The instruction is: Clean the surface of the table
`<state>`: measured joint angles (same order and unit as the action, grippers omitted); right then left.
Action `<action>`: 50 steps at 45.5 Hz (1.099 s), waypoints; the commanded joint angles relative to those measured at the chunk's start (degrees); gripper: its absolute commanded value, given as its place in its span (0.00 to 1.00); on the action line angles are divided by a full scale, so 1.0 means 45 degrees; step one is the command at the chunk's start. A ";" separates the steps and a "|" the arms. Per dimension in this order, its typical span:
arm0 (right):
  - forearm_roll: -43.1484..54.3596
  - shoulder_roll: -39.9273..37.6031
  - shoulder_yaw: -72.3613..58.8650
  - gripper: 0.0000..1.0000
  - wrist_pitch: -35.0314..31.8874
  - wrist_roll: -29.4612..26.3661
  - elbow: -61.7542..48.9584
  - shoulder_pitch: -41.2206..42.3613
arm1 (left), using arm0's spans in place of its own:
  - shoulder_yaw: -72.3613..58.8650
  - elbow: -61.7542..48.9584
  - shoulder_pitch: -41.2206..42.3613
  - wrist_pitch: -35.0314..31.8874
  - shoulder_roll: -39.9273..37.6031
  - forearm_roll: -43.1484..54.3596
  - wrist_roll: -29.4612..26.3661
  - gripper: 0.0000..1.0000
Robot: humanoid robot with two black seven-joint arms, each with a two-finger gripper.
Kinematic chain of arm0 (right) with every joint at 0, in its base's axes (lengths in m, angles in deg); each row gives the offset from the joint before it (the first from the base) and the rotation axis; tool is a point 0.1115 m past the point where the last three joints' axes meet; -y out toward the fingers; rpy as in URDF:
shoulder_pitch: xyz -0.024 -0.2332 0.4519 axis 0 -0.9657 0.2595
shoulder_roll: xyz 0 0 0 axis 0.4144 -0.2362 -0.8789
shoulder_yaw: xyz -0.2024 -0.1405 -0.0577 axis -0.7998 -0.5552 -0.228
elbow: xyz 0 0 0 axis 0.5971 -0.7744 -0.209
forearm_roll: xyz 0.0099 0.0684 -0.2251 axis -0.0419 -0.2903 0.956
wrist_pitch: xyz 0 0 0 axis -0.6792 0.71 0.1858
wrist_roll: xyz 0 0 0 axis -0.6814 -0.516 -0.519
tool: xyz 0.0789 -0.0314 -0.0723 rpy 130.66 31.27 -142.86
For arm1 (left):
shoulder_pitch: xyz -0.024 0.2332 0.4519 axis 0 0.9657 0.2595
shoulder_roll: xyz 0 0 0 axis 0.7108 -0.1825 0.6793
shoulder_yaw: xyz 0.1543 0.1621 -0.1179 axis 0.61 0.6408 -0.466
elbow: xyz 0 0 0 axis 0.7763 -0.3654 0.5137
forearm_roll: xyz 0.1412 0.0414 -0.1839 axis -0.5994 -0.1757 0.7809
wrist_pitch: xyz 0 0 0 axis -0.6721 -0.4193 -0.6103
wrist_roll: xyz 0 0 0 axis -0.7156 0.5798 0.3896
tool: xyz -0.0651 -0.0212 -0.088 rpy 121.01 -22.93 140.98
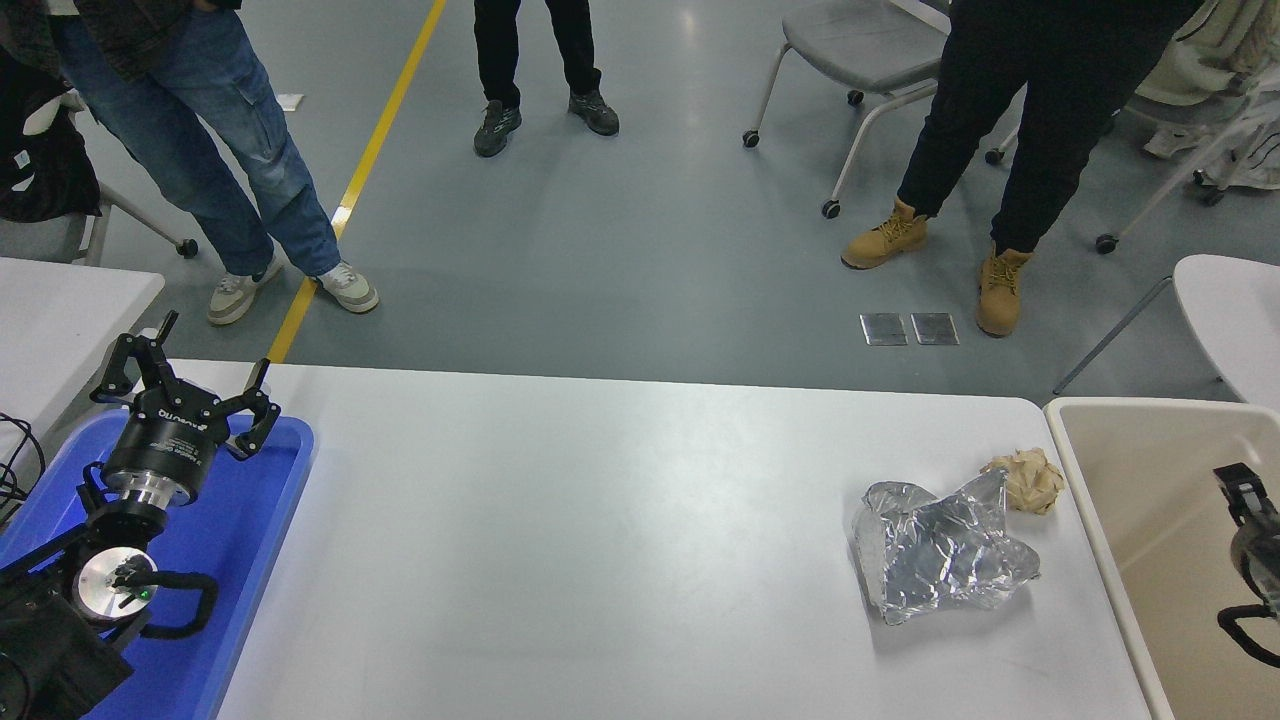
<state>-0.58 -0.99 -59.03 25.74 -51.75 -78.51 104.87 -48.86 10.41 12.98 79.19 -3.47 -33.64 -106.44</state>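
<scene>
Head view: looking down over the counter (600,540), the wide white-grey tabletop that is filling the middle of the picture.
Left gripper (185,385): hanging parked at the lower left over a blue tray (260,530), its jaws spread apart and holding nothing.
Right gripper (1245,490): showing only partly at the right edge, over a beige bin (1090,480) that is standing just beside the counter's right end; I cannot tell how its jaws are standing.
Litter on the counter: a crumpled silver foil wrapper (940,550) is lying near the right end, and a ball of brown paper (1030,480) is sitting at the wrapper's far right corner, touching it or very nearly so.
Rest of the counter: showing no other litter.
Bystanders: three people are standing on the grey floor beyond the far side, well apart from the work.
Step in hand: judging by the arm's place over the bin, it seems to be between pickups, with two pieces not yet cleared.
Next move: likely calling for a swing leftward over the bin's rim and down onto the paper ball, the nearer piece, with a light pinch since it looks soft, and care not to drag the foil along.
</scene>
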 commanded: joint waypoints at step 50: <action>-0.0079 -0.1283 0.9621 1.00 0.0099 0.1900 1.1240 -0.0874 | 0.0000 -0.0004 0.0000 -0.0011 0.0012 0.0000 0.0001 1.00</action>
<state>-0.84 -13.56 -21.68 25.75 -45.66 -31.95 103.11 -48.86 10.40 12.98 79.20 -3.47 -33.63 -106.46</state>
